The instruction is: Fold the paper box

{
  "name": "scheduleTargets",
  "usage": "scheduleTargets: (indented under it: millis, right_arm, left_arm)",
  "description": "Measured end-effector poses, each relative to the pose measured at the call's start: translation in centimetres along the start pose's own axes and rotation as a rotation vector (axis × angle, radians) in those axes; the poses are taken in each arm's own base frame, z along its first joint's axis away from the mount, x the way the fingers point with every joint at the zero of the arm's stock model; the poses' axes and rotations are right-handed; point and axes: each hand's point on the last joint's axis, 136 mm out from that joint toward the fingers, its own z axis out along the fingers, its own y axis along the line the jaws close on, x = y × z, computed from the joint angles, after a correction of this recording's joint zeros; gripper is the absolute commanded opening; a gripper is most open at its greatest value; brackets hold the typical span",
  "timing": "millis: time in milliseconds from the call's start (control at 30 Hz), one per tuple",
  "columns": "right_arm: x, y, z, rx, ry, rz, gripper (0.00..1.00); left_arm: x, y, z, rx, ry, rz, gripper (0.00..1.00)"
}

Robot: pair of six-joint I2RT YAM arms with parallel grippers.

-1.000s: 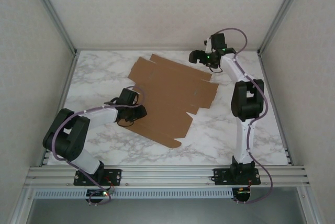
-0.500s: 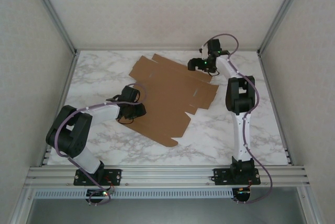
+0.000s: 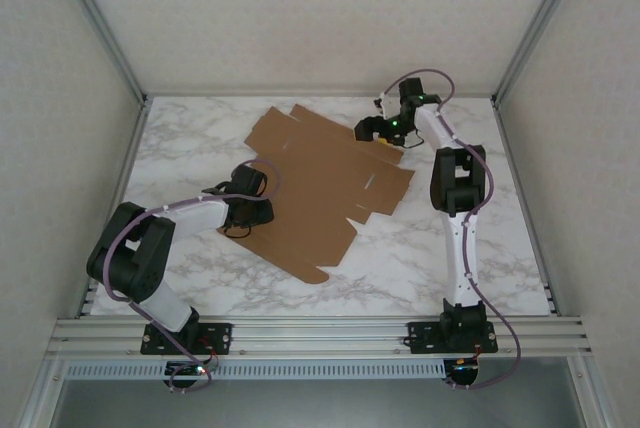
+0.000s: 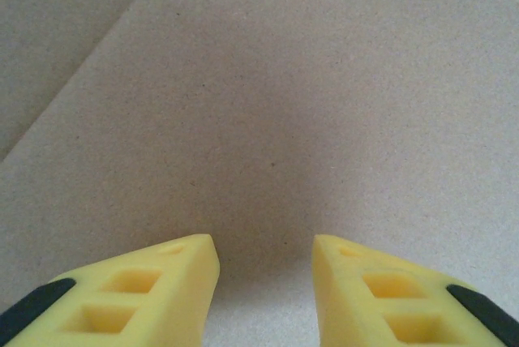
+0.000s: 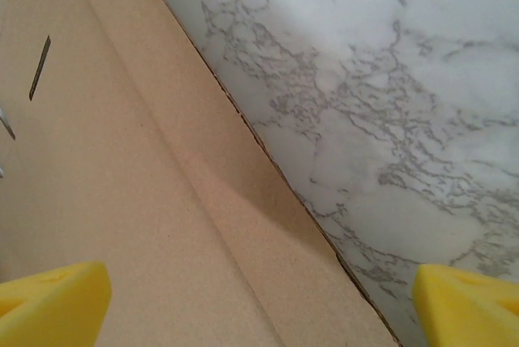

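Brown cardboard: the paper box (image 3: 320,183) lies as a flat die-cut sheet, turned at an angle, across the middle and far part of the table (image 3: 450,248).
Box as container: every panel lies flat on the marble, with tabs and notches showing along the near right edge.
Covered in the top view: the left gripper (image 3: 248,212) sits over the sheet's left edge and its fingertips are under the wrist body. The right gripper (image 3: 376,129) covers part of the far right edge.
Cut off, left wrist: the paper box (image 4: 268,104) runs past every border of the view. A diagonal line crosses the upper left corner, and I cannot tell whether it is a crease or a flap edge.
Cut off, right wrist: the paper box (image 5: 122,185) takes the left side and the table (image 5: 389,79) the right, the sheet's edge running diagonally between them. A short dark slot (image 5: 40,67) shows near the left border, and a faint crease runs parallel to the edge.
Left jaws: the left gripper (image 4: 266,258) has its yellow fingers (image 4: 182,262) partly apart, just above the board, with bare cardboard in the gap and nothing clamped.
Right jaws: the right gripper (image 5: 259,290) is spread wide, its yellow fingers (image 5: 57,298) in the lower corners of the view, one over cardboard and the other over marble, holding nothing.
Hard to judge: whether either gripper touches the sheet cannot be told.
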Motion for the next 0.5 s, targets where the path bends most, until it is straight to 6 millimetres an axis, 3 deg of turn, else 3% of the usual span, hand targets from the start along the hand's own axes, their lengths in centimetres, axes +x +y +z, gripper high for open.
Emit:
scheduleTargets:
  millis: [133, 500]
  right_arm:
    - [0.0, 0.7, -0.3, -0.057, -0.002, 0.005, 0.86]
    - [2.1, 2.3, -1.4, -0.113, 0.035, -0.001, 0.43]
  left_arm:
    - [-0.2, 0.5, -0.1, -0.028, -0.012, 0.005, 0.39]
    - [-0.4, 1.9, -0.4, -0.094, -0.028, 0.009, 0.39]
